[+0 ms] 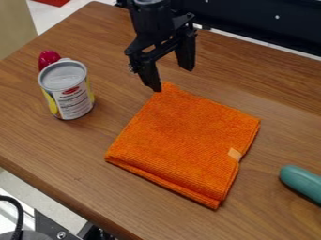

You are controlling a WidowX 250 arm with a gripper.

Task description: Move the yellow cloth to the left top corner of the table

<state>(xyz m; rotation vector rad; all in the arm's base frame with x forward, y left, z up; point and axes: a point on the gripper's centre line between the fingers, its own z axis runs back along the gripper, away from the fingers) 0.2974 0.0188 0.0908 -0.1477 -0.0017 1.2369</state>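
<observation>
My gripper (pixel 171 77) hangs at the upper middle of the camera view, its two fingers spread apart with nothing between them. The left fingertip is at the top corner of a folded cloth (pixel 185 140); whether it touches the cloth I cannot tell. The cloth looks orange rather than yellow and lies flat on the wooden table (pixel 50 150), with a small pale tag near its right edge.
A can (pixel 74 99) stands at the left, with a red object (pixel 48 59) just behind it. A teal object (pixel 302 182) lies at the right edge. A black panel (pixel 263 21) runs behind the table's back edge.
</observation>
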